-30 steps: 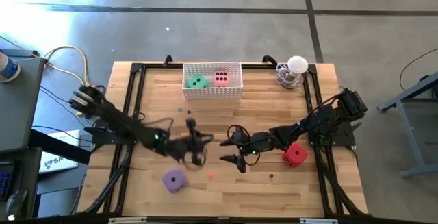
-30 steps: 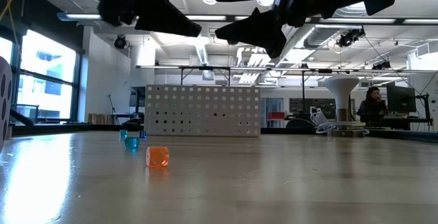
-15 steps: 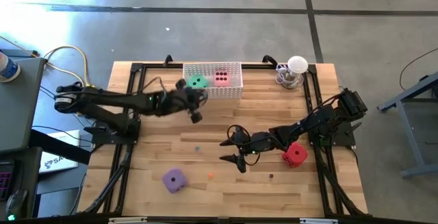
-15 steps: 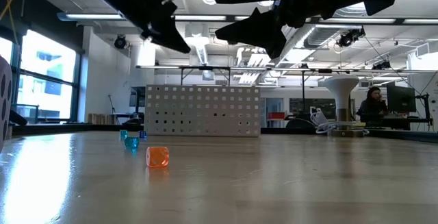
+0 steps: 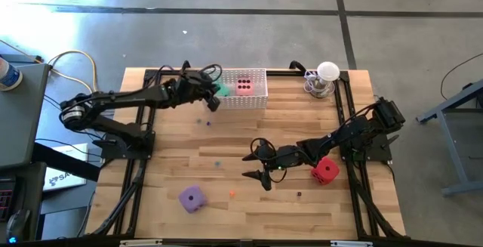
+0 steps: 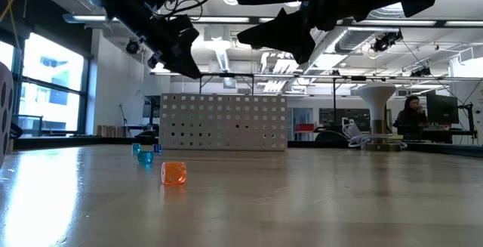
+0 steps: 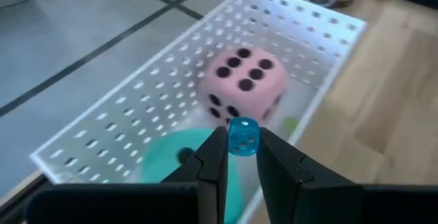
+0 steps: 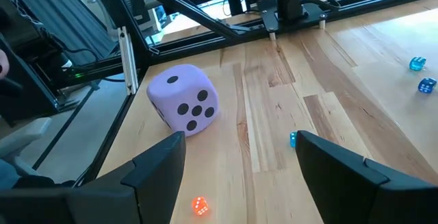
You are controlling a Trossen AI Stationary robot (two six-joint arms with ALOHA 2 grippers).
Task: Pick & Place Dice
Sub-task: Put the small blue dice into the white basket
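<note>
Swung from the table's middle, the left gripper [image 7: 241, 157] now hangs over the white basket [image 5: 260, 100], fingers pinching a small blue die [image 7: 242, 137]. Nearest the front lies the purple die [image 5: 192, 198]. Farther back, the right gripper [image 5: 256, 167] waits with fingers apart beside the red die [image 5: 325, 171]. In the basket sit the green die [image 7: 179, 157] and pink die [image 7: 245, 85].

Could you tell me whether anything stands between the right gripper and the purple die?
Only a tiny orange die lies on the bare wood roughly between the open right gripper and the purple die. The left gripper, holding a small blue die, is away over the basket.
</note>
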